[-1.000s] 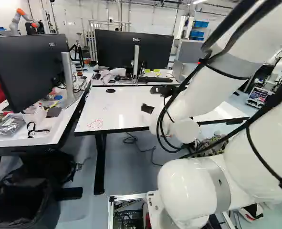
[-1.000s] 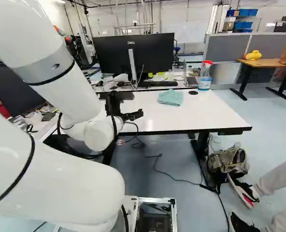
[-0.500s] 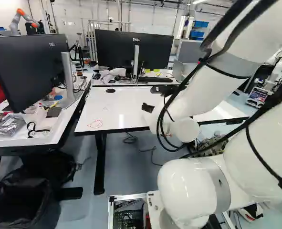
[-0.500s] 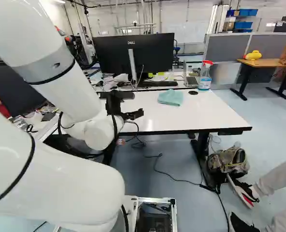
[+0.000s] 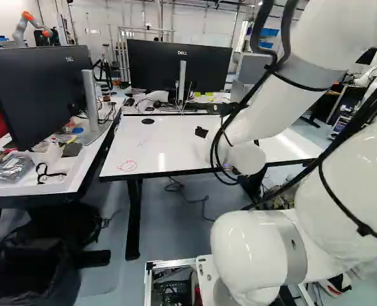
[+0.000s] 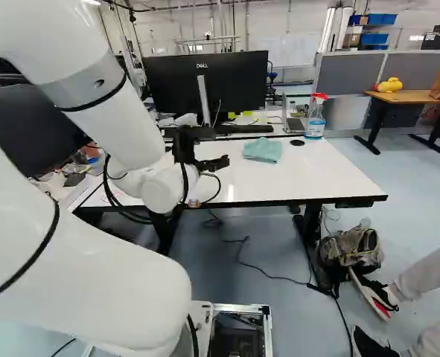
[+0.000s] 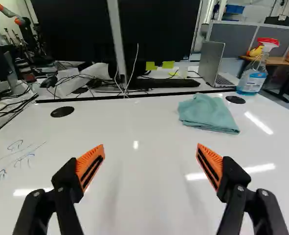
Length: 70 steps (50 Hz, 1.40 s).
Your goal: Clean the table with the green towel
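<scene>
Green towel (image 7: pixel 209 113): unmoved, loosely folded on the white tabletop (image 7: pixel 134 191), near the spray bottle (image 7: pixel 254 76).
Gripper (image 7: pixel 150 146): fingers spread wide, holding nothing.
Arm (image 6: pixel 112 134): has shifted towards the towel; the reach seems under way, the grasp yet to come.
Marker scribbles (image 7: pixel 24 159): unwiped.

My hand (image 7: pixel 150 164) is hovering open over the white table (image 7: pixel 134 196), orange pads standing wide apart! Ahead, the folded green towel (image 7: pixel 208 113) is lying beside a black disc (image 7: pixel 235 99), and the spray bottle (image 7: pixel 254 73) is standing just behind them, its red top showing. Blue scribbles (image 7: pixel 17 159) are marking the tabletop.
</scene>
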Tool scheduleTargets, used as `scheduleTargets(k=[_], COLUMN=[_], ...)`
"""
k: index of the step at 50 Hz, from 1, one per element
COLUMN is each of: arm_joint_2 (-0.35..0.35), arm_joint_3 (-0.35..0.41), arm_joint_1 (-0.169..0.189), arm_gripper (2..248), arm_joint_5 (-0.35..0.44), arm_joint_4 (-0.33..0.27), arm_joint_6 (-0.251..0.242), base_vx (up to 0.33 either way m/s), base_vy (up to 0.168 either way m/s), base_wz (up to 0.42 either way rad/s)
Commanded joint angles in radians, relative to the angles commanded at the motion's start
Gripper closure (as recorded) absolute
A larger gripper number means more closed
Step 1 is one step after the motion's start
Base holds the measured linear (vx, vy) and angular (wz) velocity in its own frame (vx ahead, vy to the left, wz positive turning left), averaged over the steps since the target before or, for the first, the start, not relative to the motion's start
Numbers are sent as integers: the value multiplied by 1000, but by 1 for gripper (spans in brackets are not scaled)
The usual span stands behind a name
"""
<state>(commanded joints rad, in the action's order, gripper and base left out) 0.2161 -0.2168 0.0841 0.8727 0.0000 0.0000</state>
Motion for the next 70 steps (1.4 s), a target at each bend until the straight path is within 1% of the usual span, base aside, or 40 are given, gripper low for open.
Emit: scheduleTargets(k=[33, 70], arm_joint_2=[-94, -288], arm_joint_3=[-167, -360], arm_joint_1=[77, 146], arm_gripper=[3, 3], arm_joint_5=[0, 0], arm_joint_4=[0, 0], arm_joint_6=[0, 0], base_vx=[0, 0], base_vy=[0, 0], base_wz=[0, 0])
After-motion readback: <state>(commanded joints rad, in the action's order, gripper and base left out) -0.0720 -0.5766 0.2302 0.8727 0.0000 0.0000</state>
